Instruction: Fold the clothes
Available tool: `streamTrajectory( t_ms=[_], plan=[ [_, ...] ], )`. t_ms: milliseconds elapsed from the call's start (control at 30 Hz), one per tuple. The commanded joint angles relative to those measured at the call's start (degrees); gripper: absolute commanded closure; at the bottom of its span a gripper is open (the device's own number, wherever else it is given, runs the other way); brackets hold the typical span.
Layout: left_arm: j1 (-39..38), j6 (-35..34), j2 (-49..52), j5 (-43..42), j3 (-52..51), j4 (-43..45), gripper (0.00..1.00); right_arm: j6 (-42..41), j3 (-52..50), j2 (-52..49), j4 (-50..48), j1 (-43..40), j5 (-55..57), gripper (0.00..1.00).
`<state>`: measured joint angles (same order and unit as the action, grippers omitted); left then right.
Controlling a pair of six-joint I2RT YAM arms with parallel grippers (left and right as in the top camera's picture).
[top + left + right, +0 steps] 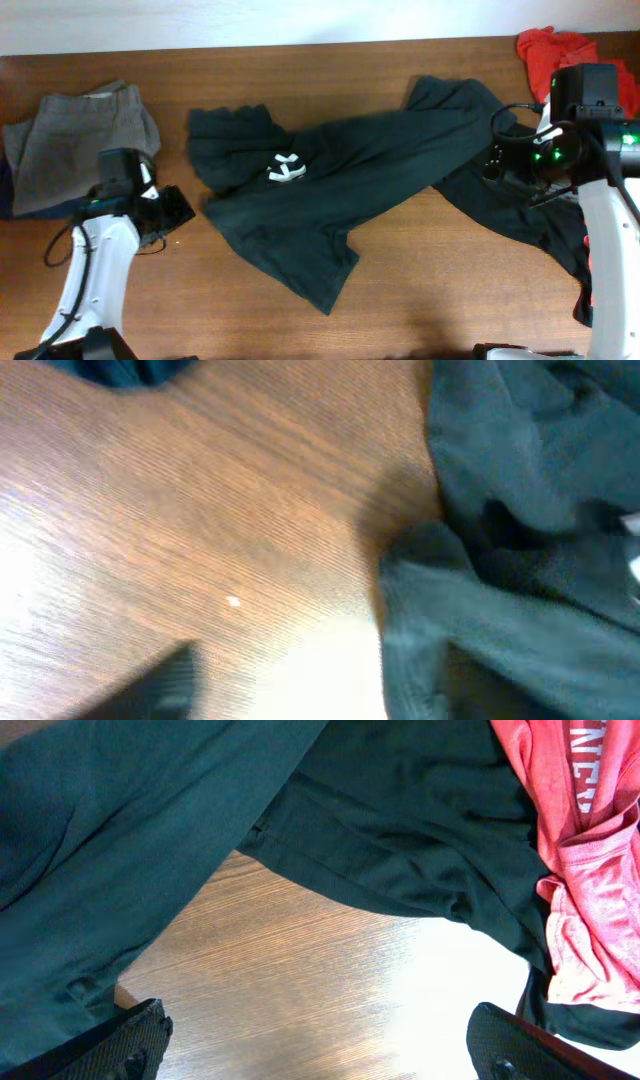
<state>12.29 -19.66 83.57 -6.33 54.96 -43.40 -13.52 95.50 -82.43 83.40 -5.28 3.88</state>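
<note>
While the black T-shirt (330, 190) lies crumpled on the table (430, 300):
Right gripper (320, 1055) gapes empty; left gripper (176, 212), empty too.

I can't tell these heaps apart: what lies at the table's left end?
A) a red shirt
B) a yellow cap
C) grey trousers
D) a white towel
C: the grey trousers lie at the left end of the table; the red shirt is at the right end, past the black T-shirt.
</note>
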Motion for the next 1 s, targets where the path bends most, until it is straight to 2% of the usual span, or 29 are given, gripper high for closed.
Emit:
streamTrajectory(
  t_ms=[0,100,233,267,333,533,833,867,933,967],
  plan=[
    [-0.3,1.0,-0.3,-10.5,-0.5,-3.8,0.01,-0.3,0.3,0.1,0.2,-0.5,1.3,0.01],
    [-3.3,-0.2,-0.3,-10.5,-1.7,-8.3,0.01,-0.3,0.3,0.1,0.2,-0.5,1.3,0.01],
    [-8.0,-3.6,-0.3,-10.5,-7.2,-6.3,0.01,-0.3,0.3,0.1,0.2,-0.5,1.3,0.01],
    [-8.9,-4.9,-0.3,-11.0,-9.0,-4.7,0.04,-0.3,0.3,0.1,0.2,-0.5,1.3,0.01],
    [-10.5,-7.2,-0.3,-14.4,-12.7,-0.7,0.16,-0.3,0.3,0.1,0.2,-0.5,1.3,0.01],
    [-13.7,-11.9,-0.3,-16.5,-19.3,8.6,0.19,-0.3,0.3,0.1,0.2,-0.5,1.3,0.01],
    [-19.7,-14.3,0.0,-16.1,-20.1,14.8,0.34,-0.3,0.3,0.1,0.3,-0.5,1.3,0.01],
    [-20.2,-14.3,0.2,-15.7,-20.1,15.6,0.4,-0.3,0.3,0.1,0.4,-0.5,1.3,0.01],
    [-20.8,-14.3,0.6,-15.3,-20.1,17.1,0.68,-0.3,0.3,0.1,0.4,-0.5,1.3,0.01],
    [-20.9,-14.2,0.9,-15.3,-20.1,18.4,0.75,-0.3,0.3,0.1,0.4,-0.5,1.3,0.01]
  ],
)
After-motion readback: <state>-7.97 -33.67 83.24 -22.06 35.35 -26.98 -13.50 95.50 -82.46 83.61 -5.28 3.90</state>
